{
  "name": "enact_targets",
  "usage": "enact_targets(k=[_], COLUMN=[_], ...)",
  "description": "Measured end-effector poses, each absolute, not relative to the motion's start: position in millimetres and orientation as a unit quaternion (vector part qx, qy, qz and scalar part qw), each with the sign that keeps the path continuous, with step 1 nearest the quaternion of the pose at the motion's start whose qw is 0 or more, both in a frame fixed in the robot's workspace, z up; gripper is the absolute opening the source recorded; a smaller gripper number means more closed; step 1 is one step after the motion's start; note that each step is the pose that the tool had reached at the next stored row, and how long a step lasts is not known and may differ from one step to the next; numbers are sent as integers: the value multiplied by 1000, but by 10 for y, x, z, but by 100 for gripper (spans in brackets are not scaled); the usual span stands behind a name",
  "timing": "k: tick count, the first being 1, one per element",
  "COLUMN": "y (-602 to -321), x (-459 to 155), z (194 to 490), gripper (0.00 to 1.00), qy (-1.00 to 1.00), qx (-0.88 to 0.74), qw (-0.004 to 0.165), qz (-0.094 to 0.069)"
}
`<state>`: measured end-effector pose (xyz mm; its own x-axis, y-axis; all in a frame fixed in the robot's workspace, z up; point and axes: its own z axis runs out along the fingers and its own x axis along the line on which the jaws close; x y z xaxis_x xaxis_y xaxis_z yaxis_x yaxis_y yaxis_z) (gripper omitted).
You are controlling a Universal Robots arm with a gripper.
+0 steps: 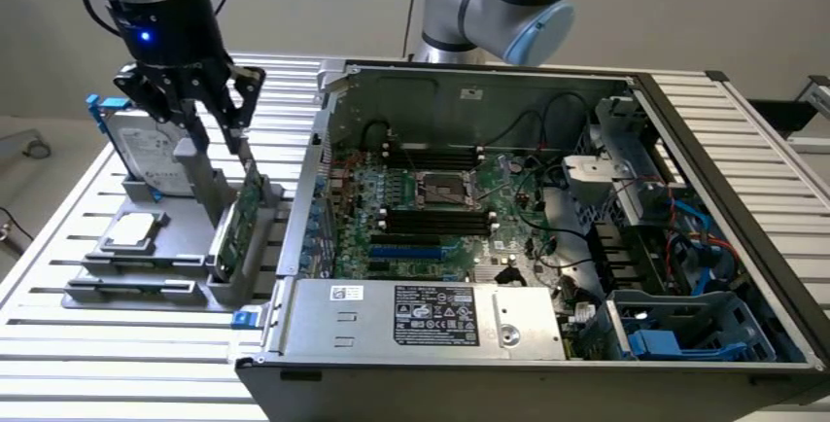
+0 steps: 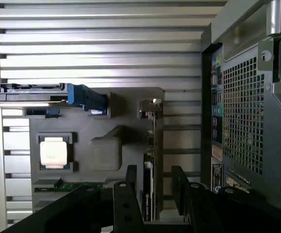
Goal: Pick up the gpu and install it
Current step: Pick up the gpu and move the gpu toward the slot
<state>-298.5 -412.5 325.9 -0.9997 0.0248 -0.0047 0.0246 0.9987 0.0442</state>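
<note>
lying flat on the left side of the grey holder point(image 1: 91, 259), at the exterior view's left, is a cpu point(image 1: 134, 230). to the right of it the gpu point(image 1: 241, 228) stands on edge in its slot, top edge up and free for a grasp. the gripper point(image 1: 218, 150) hangs over the card, fingers point(image 2: 126, 194) apart, one on each side of the board, seemingly not pinching it. farther back the hard drive point(image 1: 136, 145) stands upright. the open case point(image 1: 493, 87) sits to the right on the slatted surface point(image 1: 78, 373), motherboard point(image 1: 389, 198) exposed.
</note>
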Motion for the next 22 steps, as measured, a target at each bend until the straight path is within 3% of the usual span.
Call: enact_targets(k=[22], y=[-4295], x=[-3030], z=[2859], gripper=[42], qy=[1000], qx=[12], qw=[3], qz=[22])
